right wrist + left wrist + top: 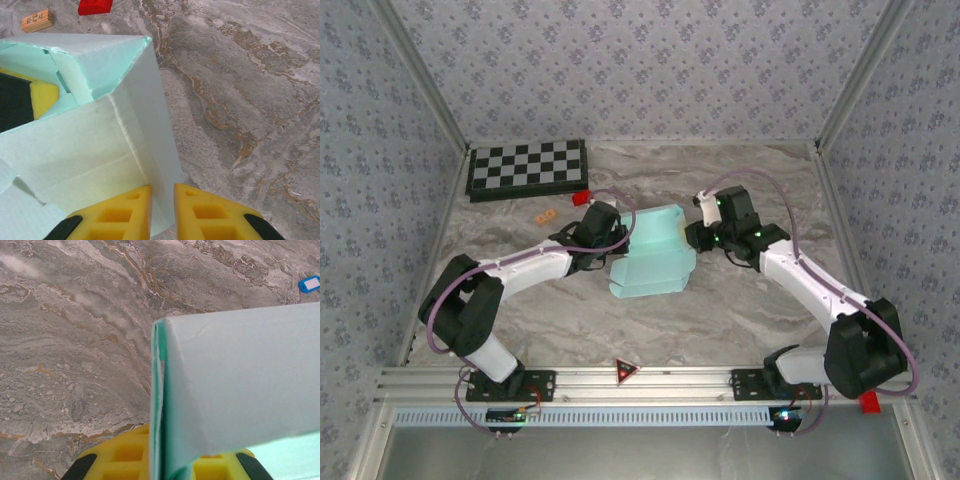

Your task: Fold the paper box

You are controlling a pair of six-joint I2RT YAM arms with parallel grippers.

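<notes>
**Partly Folded Box Held at Mid-Table**

Nearest the camera, a small red triangular marker (626, 372) sat on the metal rail between the two arm bases. Both arms reached forward and inward over the grey marbled table (740, 310).

The pale cyan thin-card paper box (655, 255) stood in the middle of the table, between the two grippers. It was partly formed: its walls were raised at the far end and a flat panel lay on the table at the near end.

The left gripper (618, 233) was at the box's left side. In the left wrist view, a doubled edge of the card (240, 375) ran down between its yellow fingers (125, 455), which were pinched onto it.

The right gripper (692, 237) was at the box's right side. In the right wrist view, its yellow fingers (125, 210) stood close together in front of an upright card wall (100, 145). They were not gripping the wall.

Beyond the box, a small tan wooden block (546, 214) and a small red block (582, 198) lay on the table near the left gripper. A small blue tag (310, 284) lay on the table in the left wrist view. Farthest back, a black-and-white checkerboard (528, 167) lay flat in the far left corner, well apart from the box.
</notes>
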